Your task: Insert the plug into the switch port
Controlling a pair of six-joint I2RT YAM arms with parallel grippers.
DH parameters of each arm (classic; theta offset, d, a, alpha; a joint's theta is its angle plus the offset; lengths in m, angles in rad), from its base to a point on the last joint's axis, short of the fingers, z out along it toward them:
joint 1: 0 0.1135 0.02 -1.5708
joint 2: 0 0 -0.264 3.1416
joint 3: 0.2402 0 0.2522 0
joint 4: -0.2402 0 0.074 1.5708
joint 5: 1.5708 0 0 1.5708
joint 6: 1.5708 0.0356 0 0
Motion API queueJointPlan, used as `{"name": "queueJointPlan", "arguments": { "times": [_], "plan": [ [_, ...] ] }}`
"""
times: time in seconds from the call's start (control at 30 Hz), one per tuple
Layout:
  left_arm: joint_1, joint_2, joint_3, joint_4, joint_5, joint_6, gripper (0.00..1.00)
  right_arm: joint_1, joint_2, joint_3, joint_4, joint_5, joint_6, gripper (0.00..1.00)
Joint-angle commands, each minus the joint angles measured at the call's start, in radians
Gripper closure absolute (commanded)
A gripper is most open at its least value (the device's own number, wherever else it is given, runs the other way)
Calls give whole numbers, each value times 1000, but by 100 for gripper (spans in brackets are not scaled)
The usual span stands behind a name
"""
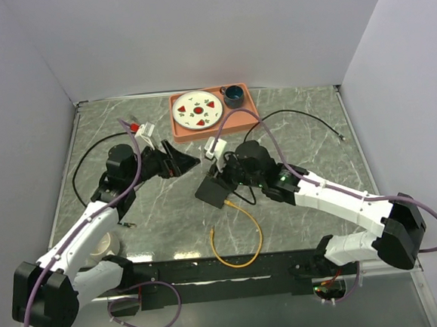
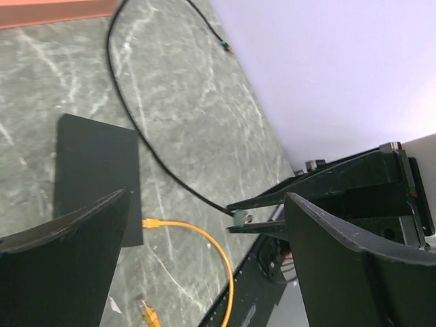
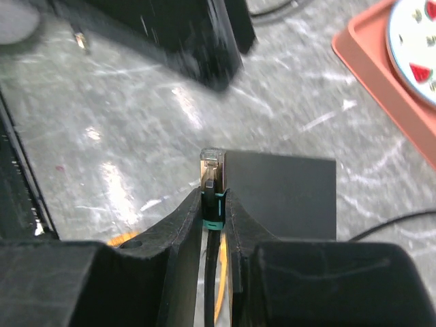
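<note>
Mid-table, the right gripper (image 3: 212, 199) pinches the plug (image 3: 212, 162) by its teal boot, the clear tip just beside one edge of the black box (image 3: 285, 194); the ports aren't visible. The left gripper (image 2: 208, 197) gapes wide, holding nothing, to the far left of the box. Risk: the box lies loose, so an off-line push would likely shove it rather than seat the plug. Drag from the black cable (image 2: 136, 129) could also twist the plug.

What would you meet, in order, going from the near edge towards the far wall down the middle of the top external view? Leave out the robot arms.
Loop of thin orange cable → flat matte-black rectangular box → salmon-orange rectangular tray.
</note>
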State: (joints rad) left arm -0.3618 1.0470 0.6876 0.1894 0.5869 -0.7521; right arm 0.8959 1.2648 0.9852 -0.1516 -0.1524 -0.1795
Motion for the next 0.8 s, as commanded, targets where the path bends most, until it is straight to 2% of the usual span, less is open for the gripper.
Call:
{"name": "queueJointPlan", "arguments": {
  "times": [0.0, 0.23, 0.3, 0.5, 0.77],
  "plan": [
    [18, 44, 46, 7, -33, 31, 1, -48, -51, -57, 1, 31, 43, 100],
    [24, 116, 50, 2, -50, 108, 0, -176, -70, -128, -42, 71, 169, 100],
    [27, 148, 58, 7, -58, 122, 3, -212, -65, -143, -57, 74, 201, 100],
    [30, 266, 90, 31, -47, 145, 3, -233, 1, -141, -124, 143, 258, 100],
    [32, 422, 127, 76, 16, 138, 3, -235, 77, -166, -106, 54, 262, 100]
  ]
}}
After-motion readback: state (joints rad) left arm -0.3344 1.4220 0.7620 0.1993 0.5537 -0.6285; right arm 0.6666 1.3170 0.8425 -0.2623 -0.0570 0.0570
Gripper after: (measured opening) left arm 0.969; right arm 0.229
